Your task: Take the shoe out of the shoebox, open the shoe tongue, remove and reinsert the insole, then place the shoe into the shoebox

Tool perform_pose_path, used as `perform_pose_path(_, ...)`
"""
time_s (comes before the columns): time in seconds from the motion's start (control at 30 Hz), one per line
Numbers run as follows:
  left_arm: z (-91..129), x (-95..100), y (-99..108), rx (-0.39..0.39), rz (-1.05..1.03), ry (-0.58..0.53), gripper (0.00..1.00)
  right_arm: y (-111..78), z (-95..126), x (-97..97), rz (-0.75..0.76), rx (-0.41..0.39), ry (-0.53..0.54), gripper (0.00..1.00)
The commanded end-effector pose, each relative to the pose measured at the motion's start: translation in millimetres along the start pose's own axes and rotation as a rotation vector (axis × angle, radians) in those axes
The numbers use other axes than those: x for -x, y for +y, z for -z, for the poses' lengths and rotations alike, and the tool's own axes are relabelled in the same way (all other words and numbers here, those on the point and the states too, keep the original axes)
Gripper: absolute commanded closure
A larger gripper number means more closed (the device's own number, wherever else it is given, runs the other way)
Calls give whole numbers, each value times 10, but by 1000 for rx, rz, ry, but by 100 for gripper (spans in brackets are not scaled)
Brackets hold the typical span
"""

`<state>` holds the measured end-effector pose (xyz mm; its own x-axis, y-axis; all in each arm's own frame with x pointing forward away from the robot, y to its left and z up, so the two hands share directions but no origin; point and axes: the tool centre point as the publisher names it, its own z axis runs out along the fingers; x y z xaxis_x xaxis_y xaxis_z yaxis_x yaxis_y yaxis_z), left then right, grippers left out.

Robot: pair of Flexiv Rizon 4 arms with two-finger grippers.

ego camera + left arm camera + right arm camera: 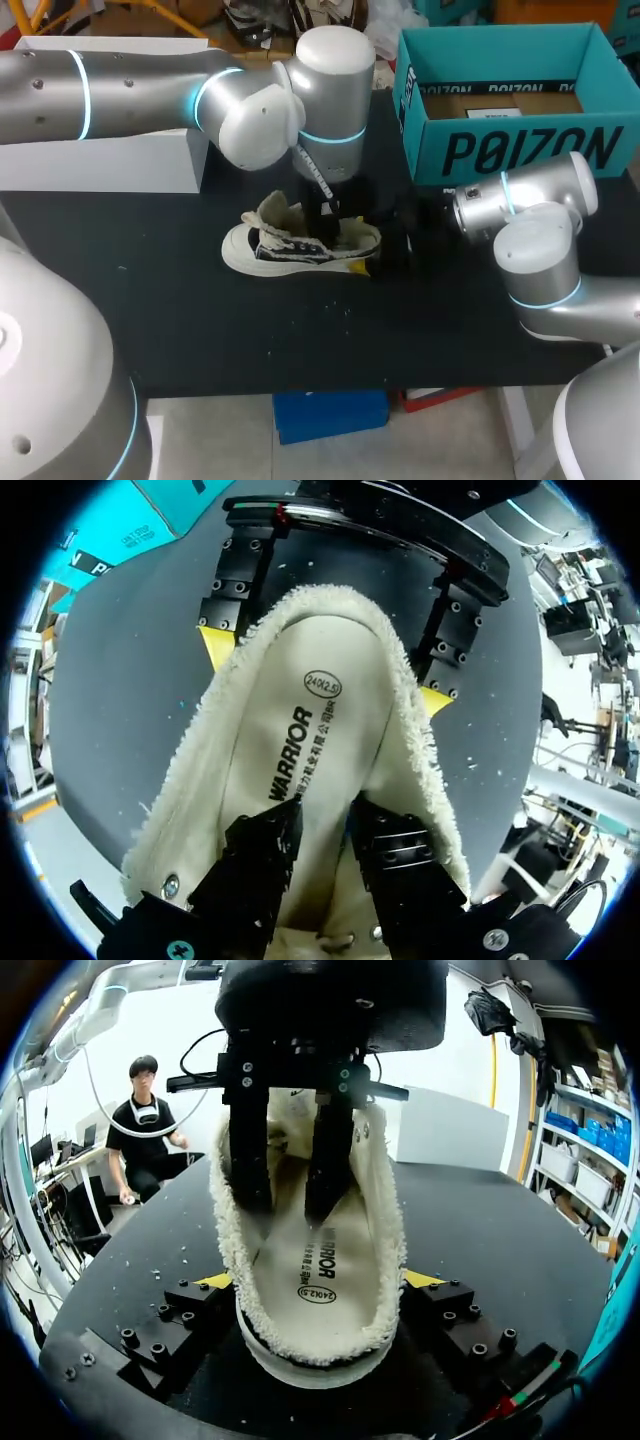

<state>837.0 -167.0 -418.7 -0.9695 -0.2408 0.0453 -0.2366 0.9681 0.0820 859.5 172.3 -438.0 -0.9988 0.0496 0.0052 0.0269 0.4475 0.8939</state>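
A white-soled sneaker with a fleece lining (290, 245) lies on the black table, toe toward the left. My left gripper (325, 215) reaches down into its opening. In the left wrist view its black fingers (265, 865) stand a little apart, open, with their tips on the cream insole (300, 730). From the right wrist view the same fingers (248, 1160) stand in the shoe (320, 1350). My right gripper (320, 1285) grips the heel from both sides, a yellow tip (218, 645) against each flank. The teal shoebox (520, 150) stands open at the back right.
A white box (100, 160) sits at the back left under my left arm. Small white crumbs (330, 305) dot the table in front of the shoe. The table's front edge (330, 385) is close by.
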Motion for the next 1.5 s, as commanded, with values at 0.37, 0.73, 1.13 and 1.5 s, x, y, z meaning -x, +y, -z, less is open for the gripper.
perform_pose_path(0.37, -176, 143, 198, 29, 4, -314, 67, -33, -7, 12, -3, -2, -1, 100)
perform_pose_path(0.73, -46, 300, 292, -37, -3, -484, 58, -33, -7, 12, -3, -2, -1, 100)
perform_pose_path(1.13, -99, 385, 223, -78, -13, -516, 68, -33, -7, 12, -3, -2, -1, 100)
perform_pose_path(1.5, -209, 383, 106, -114, -44, -514, 70, -33, -7, 12, -3, -2, -1, 100)
